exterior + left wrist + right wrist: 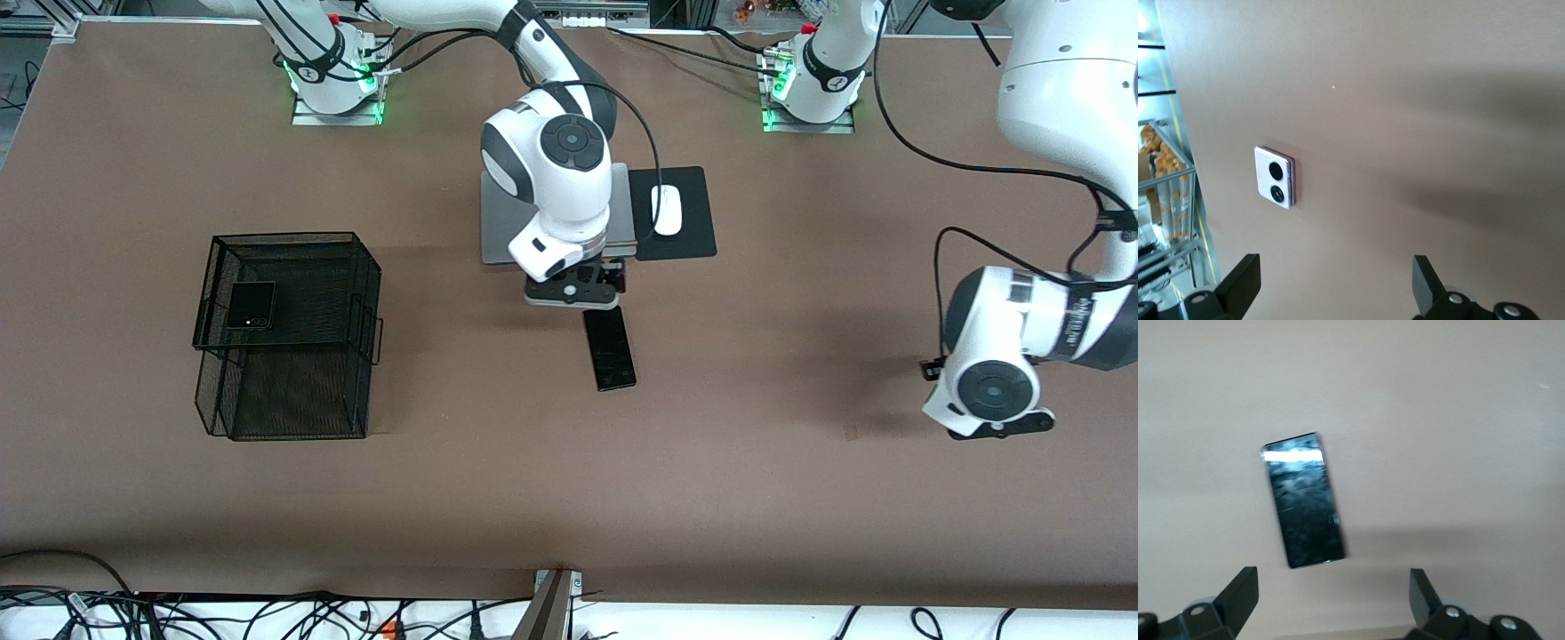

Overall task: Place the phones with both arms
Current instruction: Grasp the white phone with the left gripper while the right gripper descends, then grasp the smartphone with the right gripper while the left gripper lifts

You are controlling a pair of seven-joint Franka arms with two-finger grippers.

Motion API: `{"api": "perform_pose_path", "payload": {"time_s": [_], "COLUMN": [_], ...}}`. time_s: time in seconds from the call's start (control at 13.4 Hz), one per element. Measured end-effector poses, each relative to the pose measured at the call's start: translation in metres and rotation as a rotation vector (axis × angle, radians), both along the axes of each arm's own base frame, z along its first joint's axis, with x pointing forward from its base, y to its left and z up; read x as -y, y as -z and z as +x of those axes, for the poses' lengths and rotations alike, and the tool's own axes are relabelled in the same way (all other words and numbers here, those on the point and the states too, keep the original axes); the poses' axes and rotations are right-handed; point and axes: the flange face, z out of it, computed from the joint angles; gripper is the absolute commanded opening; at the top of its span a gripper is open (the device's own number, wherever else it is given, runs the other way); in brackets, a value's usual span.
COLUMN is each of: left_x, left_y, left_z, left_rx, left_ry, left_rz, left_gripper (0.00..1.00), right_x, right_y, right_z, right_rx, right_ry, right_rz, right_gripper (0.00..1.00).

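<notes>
Now you're at the approach: right gripper (1331, 593), jaws spread, hovers over the long black phone (609, 348); left gripper (1335, 283), also spread, hangs near the lilac-white phone (1275, 177). Next, descend squarely.

We see a matt brown table (711, 462), smooth and even like a laminate or mat. The long slim black phone (1305, 500) is glossy glass, throwing back a bright white streak of light and smudgy reflections. The small lilac-white phone (1275, 177) looks smooth, satin plastic or glass, with two shiny black circles. In the black wire-mesh basket (293, 258), fine metal netting, matt, lies the small black phone (251, 305), dark with a faint sheen. The laptop (498, 222) shows brushed silver metal; the mouse (667, 210) is glossy white plastic on a matt black mouse pad (689, 236). Both arms wear glossy white plastic shells with dark grey caps.
</notes>
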Motion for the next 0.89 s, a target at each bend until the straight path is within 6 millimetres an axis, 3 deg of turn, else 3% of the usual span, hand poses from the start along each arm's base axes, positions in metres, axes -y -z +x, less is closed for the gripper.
{"api": "perform_pose_path", "payload": {"time_s": [0.07,0.22,0.37,0.45,0.6,0.89], "left_x": [-0.029,-0.106,-0.182,-0.206,-0.233,-0.258], "left_y": [0.001,0.012,0.029,0.036,0.049,0.073], "left_z": [0.000,-0.008,-0.030,-0.041,-0.057,-0.072], "left_rx": [-0.007,0.015,0.076,0.084,0.065,0.086], "left_ry": [0.035,0.102,0.129,0.130,0.141,0.156], "left_rz": [-0.034,-0.155,-0.296,-0.327,-0.367,-0.458], "left_gripper": [1.00,1.00,1.00,1.00,1.00,1.00], "right_x": [-0.007,-0.018,-0.023,-0.025,-0.026,-0.027], "right_y": [0.004,0.011,0.018,0.022,0.040,0.094], "right_z": [-0.004,-0.008,-0.009,-0.008,-0.007,-0.002], "right_rx": [0.011,0.040,0.064,0.070,0.075,0.108], "right_ry": [-0.056,-0.182,-0.267,-0.284,-0.287,-0.263], "right_rz": [0.010,0.015,0.013,0.011,0.007,0.013], "right_gripper": [1.00,1.00,1.00,1.00,1.00,1.00]}}
